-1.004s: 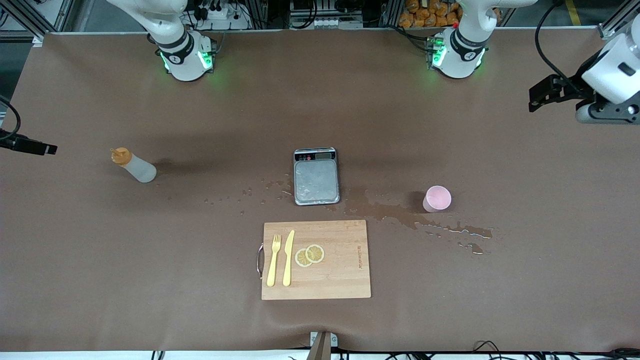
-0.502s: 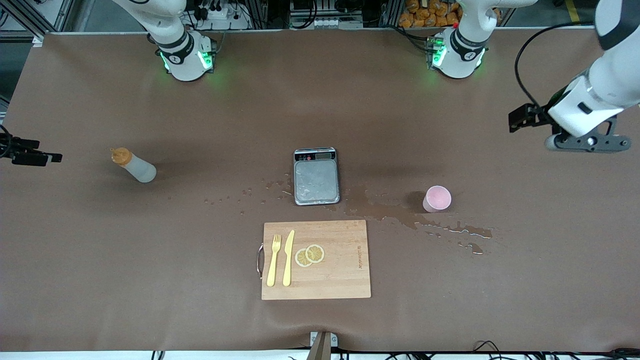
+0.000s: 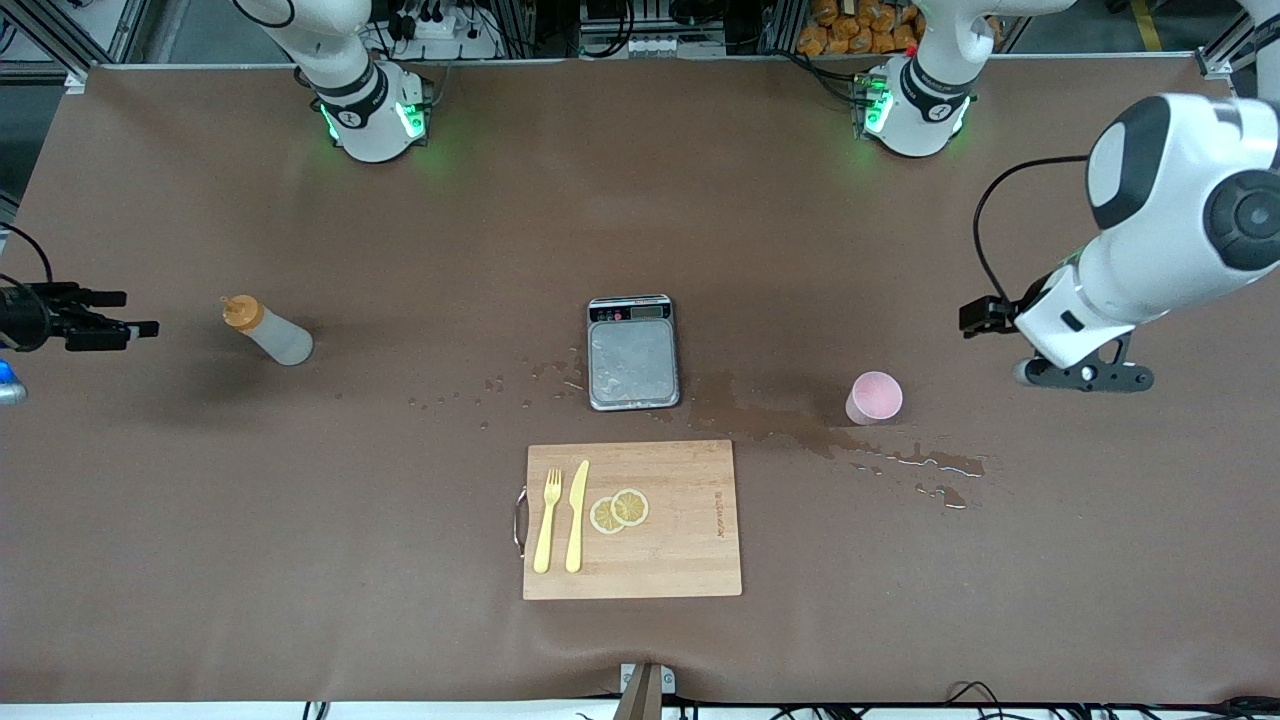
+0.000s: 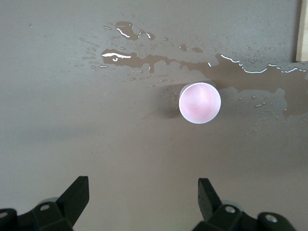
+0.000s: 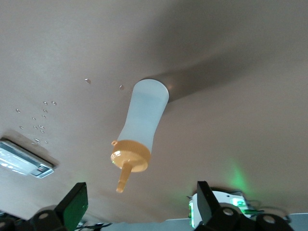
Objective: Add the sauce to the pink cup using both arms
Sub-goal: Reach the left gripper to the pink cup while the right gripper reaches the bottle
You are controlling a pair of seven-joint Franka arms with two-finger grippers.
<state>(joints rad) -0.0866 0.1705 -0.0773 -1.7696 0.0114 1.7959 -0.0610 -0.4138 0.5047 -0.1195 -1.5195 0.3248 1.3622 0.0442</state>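
While both arms hang over the table's ends, sauce (image 3: 268, 334) and pink cup (image 3: 875, 398) stand apart, untouched.
The scale (image 3: 633, 351) sits between them, with the cutting board (image 3: 633, 520) nearer the camera holding a fork (image 3: 546, 521), knife (image 3: 576, 515) and lemon slices (image 3: 619, 510). A wet spill (image 3: 800, 428) touches the cup's base. The left gripper (image 4: 143, 198) over the cup and the right gripper (image 5: 139, 204) by the upright bottle both have their fingers spread, empty.

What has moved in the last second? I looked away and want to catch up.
The left gripper swung in toward the pink cup; the right gripper crept toward the sauce. Both are open and hold nothing. Cup, sauce, scale and cutting board stayed put.
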